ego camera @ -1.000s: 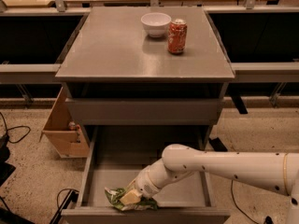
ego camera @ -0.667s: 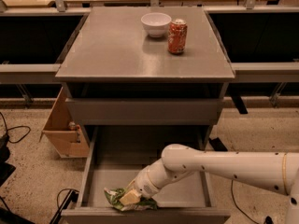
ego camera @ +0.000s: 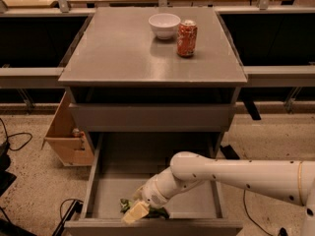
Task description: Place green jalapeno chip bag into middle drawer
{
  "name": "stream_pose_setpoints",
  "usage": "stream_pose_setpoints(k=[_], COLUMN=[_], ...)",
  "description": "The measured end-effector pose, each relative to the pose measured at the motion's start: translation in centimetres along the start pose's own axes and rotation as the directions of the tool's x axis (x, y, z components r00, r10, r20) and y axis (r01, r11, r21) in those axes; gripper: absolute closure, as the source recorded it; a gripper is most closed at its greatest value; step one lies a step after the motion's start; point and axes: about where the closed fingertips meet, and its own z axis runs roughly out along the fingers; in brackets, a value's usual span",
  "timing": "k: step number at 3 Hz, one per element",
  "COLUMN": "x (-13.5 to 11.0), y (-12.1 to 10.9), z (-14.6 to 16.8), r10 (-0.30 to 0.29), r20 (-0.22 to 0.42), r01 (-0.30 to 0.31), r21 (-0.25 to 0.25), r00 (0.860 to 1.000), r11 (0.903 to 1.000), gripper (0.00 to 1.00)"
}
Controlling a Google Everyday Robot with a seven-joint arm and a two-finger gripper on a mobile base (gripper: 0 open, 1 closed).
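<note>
Hand [ego camera: 136,211] sits low inside the open middle drawer [ego camera: 91,182], at the front-left part, just behind the drawer's flat front; its pale yellowish tip points down and toward the front edge. Green jalapeno chip bag [ego camera: 125,205] lies crumpled on the drawer floor right under and around the hand: green shows to the left of the tip and again to the right of it, w/ the hand covering the bag's middle. Hand is touching the bag or v. close on top; it's not clamped on the bag but opening, letting go. White arm [ego camera: 236,173] comes in from the right edge, runs across over the drawer's right wall, then bends down-left to the wrist. Drawer is pulled well out, grey, low side walls, rest of its floor bare. Above it a closed grey drawer front [ego camera: 150,117], then the cabinet's counter [ego camera: 118,53]. On the counter, toward the back: white bowl [ego camera: 164,25] and a red-orange soda can [ego camera: 187,38], upright, just beside each other, can to the right and slightly nearer the front. Left of the cabinet, a brown cardboard box [ego camera: 66,136] on the speckled floor, tilted against the cabinet side. Black cables [ego camera: 15,141] on the floor at far left.
</note>
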Motion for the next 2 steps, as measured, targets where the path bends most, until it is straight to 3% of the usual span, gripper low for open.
stream_pose_setpoints(k=[1,2], x=[0.0,0.0], y=[0.0,0.0], z=[0.0,0.0], r10=[0.0,0.0], r20=[0.0,0.0], r01=[0.0,0.0], r21=[0.0,0.0], r00=[1.0,1.0], r11=[1.0,1.0], gripper=[0.0,0.0])
